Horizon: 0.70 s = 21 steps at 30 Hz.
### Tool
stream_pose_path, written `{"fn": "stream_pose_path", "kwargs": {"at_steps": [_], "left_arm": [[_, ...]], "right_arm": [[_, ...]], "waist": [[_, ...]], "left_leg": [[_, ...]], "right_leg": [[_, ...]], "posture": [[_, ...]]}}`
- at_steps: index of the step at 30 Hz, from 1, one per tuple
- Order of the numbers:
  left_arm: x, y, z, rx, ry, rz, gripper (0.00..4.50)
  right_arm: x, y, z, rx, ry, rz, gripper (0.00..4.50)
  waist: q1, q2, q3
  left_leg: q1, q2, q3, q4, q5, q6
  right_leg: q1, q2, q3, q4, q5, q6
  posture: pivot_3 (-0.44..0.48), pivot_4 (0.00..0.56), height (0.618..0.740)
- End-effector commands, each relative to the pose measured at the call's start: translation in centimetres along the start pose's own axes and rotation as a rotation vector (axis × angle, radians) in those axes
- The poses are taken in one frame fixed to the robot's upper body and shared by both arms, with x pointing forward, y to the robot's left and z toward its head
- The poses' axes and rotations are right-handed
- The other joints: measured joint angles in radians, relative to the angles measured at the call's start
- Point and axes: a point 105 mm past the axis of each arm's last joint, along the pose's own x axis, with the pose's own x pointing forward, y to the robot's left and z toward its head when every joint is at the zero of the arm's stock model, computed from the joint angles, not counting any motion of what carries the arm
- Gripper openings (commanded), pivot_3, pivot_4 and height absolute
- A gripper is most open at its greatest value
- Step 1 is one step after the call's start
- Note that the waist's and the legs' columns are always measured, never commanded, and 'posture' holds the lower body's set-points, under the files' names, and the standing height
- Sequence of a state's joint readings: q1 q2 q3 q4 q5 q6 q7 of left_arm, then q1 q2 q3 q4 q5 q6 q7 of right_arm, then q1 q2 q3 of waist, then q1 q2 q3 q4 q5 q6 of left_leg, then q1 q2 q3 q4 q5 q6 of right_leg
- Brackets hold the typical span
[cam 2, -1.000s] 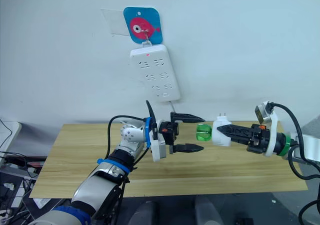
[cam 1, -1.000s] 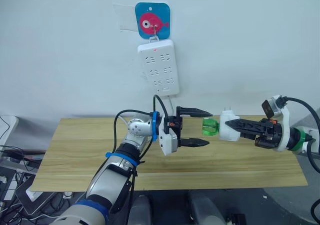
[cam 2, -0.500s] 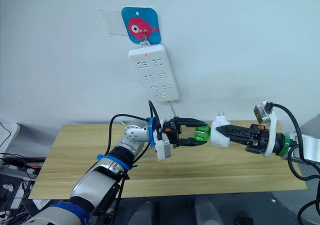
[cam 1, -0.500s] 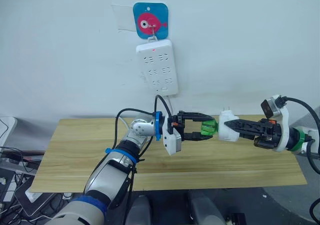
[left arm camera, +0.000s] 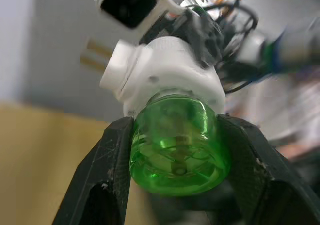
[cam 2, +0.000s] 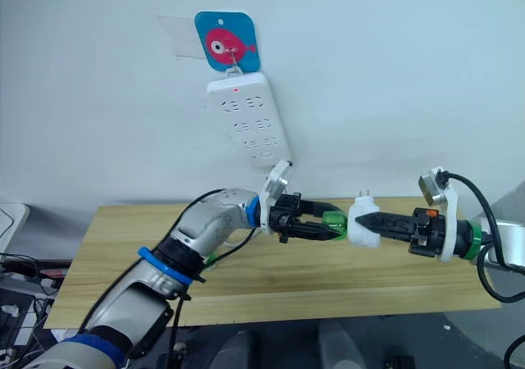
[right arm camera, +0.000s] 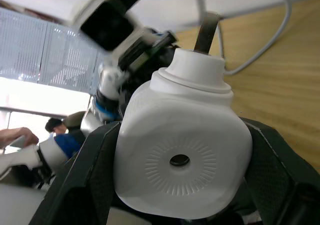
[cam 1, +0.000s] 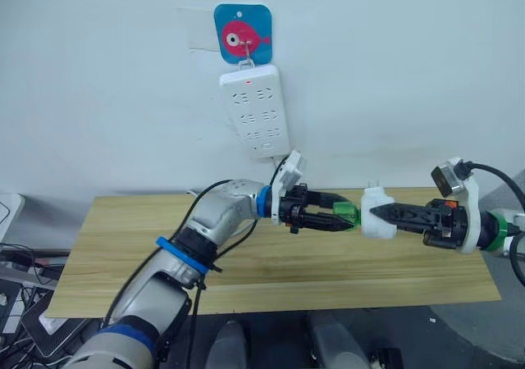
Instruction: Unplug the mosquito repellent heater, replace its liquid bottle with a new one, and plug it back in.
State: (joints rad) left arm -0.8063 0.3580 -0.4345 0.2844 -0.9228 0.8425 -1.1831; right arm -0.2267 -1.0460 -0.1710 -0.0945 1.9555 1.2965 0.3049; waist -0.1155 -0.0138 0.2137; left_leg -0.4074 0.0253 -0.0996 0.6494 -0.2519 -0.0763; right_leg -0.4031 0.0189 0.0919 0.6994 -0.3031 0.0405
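The mosquito repellent heater (cam 1: 378, 222) is unplugged and held in mid-air above the wooden table (cam 1: 123, 246), at abt 5 o'clock from the white power strip (cam 1: 257, 111) on the wall. The right gripper (cam 1: 385, 214) has its fingers closed on the heater body, prongs pointing up. The left gripper (cam 1: 340, 218) comes in from 9 o'clock and its two fingers are clamped on the green liquid bottle (cam 1: 347, 215), which is still seated in the heater's end.

Step in hand, as judged: getting the old bottle out. To do it well the right arm should hold the heater dead still w/ a firm squeeze, while the left turns the bottle about its own axis to unscrew, keeping both axes in line so the neck doesn't bind. Left grip looks good in the left wrist view: fingers (left arm camera: 109, 170) sit on opposite sides of the bottle's widest part. Pull straight out along the axis only once it runs free; keep it level to avoid drips.

Hard to make out: the bottle neck and thread are inside the heater, so how far it is unscrewed can't be told. What is likely the new bottle shows only partly on the table, behind the left arm. The right wrist view shows the vent ring (right arm camera: 180, 160) face-on, but the bottle sits behind the body there. The strip's cord end is hidden behind the left arm.
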Motion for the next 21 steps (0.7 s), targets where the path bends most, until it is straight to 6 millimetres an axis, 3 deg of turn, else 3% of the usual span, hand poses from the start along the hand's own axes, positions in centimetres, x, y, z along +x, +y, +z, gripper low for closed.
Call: {"fn": "stream_pose_path", "kwargs": {"at_steps": [1, 3, 5, 12, 17, 21], "left_arm": [[-0.8, 0.5, -0.5, -0.307, 0.008, 0.046, 2.25], [-0.7, 0.9, -0.7, -0.406, 0.015, 0.060, 2.25], [-0.6, 0.4, -1.2, -0.381, 0.064, 0.042, 2.25], [-0.9, 0.3, 0.4, -0.290, 0.009, 0.042, 4.41], [-2.5, 0.7, 1.6, -0.128, -0.011, 0.100, 4.46], [-3.5, -1.8, 1.9, 0.115, 0.092, 0.024, 4.46]], "right_arm": [[0.0, 0.6, 0.2, -0.034, 0.010, -0.006, 3.12], [0.1, 0.6, 0.2, -0.034, 0.010, -0.005, 3.12], [0.2, 0.6, 0.4, -0.033, 0.001, -0.005, 3.12], [0.0, 0.0, 1.0, -0.017, -0.046, -0.022, 3.12], [-0.5, -0.2, 1.6, -0.004, -0.081, -0.018, 3.12], [-1.2, -0.6, 2.3, 0.009, -0.119, -0.042, 3.12]], "waist": [[-0.002, 0.000, 0.000], [0.000, 0.000, 0.000], [0.000, 0.000, 0.000], [0.006, 0.000, 0.000], [0.006, 0.000, 0.000], [0.006, 0.000, 0.000]], "left_leg": [[0.000, 0.000, 0.000, 0.000, 0.000, 0.000], [0.000, 0.000, 0.000, 0.000, 0.000, 0.000], [0.000, 0.000, 0.001, 0.000, 0.000, 0.000], [0.000, 0.000, 0.003, 0.000, 0.000, 0.000], [0.001, 0.000, 0.004, 0.000, 0.000, 0.000], [0.001, 0.000, 0.005, 0.000, 0.000, 0.000]], "right_leg": [[0.000, 0.000, 0.000, 0.000, 0.000, 0.000], [0.000, 0.001, 0.000, 0.000, 0.000, 0.000], [0.000, 0.001, 0.001, 0.000, 0.000, 0.000], [0.000, 0.001, 0.003, 0.000, 0.000, 0.000], [0.000, 0.001, 0.004, -0.001, 0.000, 0.000], [-0.001, 0.001, 0.004, 0.000, 0.000, 0.000]], "posture": [[-0.100, 0.187, 0.740], [-0.101, 0.189, 0.740], [-0.101, 0.189, 0.740], [-0.100, 0.187, 0.740], [-0.105, 0.184, 0.740], [-0.096, 0.182, 0.740]]}}
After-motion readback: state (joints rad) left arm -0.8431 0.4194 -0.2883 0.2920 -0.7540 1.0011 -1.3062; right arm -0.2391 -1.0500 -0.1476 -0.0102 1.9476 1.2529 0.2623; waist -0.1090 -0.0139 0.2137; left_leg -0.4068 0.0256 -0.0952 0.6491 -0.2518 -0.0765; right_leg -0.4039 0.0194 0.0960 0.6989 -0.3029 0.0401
